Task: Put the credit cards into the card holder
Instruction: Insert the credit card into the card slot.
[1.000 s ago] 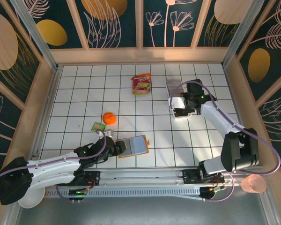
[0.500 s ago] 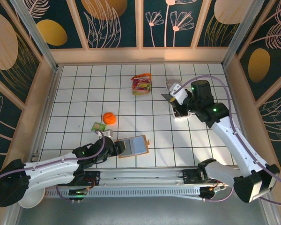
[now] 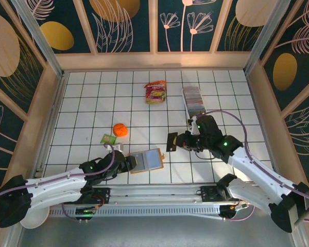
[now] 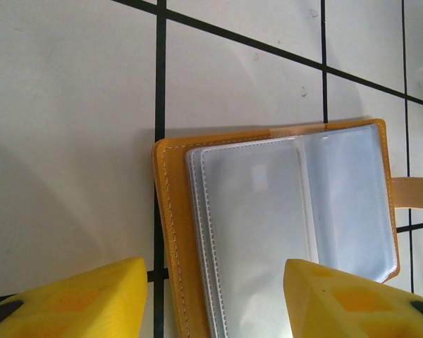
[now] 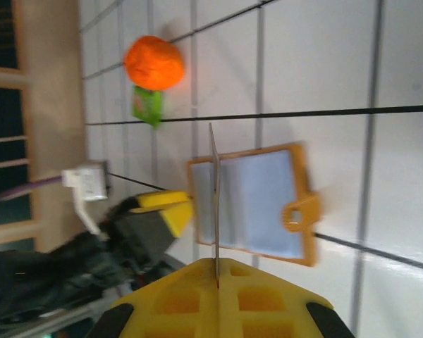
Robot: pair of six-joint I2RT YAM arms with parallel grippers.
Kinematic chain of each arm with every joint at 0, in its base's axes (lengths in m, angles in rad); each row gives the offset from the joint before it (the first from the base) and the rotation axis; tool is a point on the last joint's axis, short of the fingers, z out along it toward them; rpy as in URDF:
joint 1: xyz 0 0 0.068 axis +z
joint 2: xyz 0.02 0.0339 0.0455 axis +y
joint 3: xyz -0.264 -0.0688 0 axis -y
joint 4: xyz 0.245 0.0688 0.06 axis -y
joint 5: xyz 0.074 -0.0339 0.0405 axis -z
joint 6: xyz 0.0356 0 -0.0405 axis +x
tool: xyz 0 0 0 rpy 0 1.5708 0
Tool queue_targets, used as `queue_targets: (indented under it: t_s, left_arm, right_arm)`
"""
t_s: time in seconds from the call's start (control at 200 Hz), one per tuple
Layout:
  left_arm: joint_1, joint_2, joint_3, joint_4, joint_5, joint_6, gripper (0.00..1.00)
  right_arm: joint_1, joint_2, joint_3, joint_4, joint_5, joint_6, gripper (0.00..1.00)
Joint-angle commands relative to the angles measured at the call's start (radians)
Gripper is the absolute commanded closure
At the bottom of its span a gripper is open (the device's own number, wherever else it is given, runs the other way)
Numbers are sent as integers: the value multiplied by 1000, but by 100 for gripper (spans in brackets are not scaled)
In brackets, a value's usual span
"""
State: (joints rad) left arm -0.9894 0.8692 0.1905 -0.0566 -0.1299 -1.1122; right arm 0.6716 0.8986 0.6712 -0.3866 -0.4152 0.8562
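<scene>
The card holder (image 3: pixel 147 160) lies open on the tiles near the front, orange-brown with clear grey-blue sleeves (image 4: pixel 268 225). My left gripper (image 3: pixel 133 163) is open, and its yellow fingers (image 4: pixel 70 299) stand on either side of the holder's left edge. My right gripper (image 3: pixel 181 141) is shut on one dark credit card (image 3: pixel 172 141), held on edge above the tiles just right of the holder. In the right wrist view the card (image 5: pixel 215 190) is a thin line over the open holder (image 5: pixel 261 204). More credit cards (image 3: pixel 194 100) fill the long clear tray at the back right.
A red-and-yellow snack packet (image 3: pixel 155 92) lies at the back centre. An orange ball (image 3: pixel 120 129) and a small green packet (image 3: pixel 108 139) sit left of centre, just behind the left arm. Wooden walls close in the tiled floor on three sides.
My right arm has swung from the card tray at the back right down toward the centre, carrying a dark card to just right of the holder. The left arm has stayed put.
</scene>
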Motion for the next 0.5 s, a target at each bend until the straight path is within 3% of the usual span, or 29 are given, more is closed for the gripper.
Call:
queue_targets:
  t_s: [0.0, 0.23, 0.495]
  left_arm:
    - [0, -4, 24, -23, 13, -20, 47]
    - [0, -13, 8, -30, 6, -36, 50]
    - [-1, 13, 1, -35, -7, -37, 60]
  right_arm:
    - [41, -10, -16, 120, 49, 221, 100]
    - [165, 105, -31, 220, 113, 206, 100]
    - [258, 318, -32, 384, 78, 138, 100]
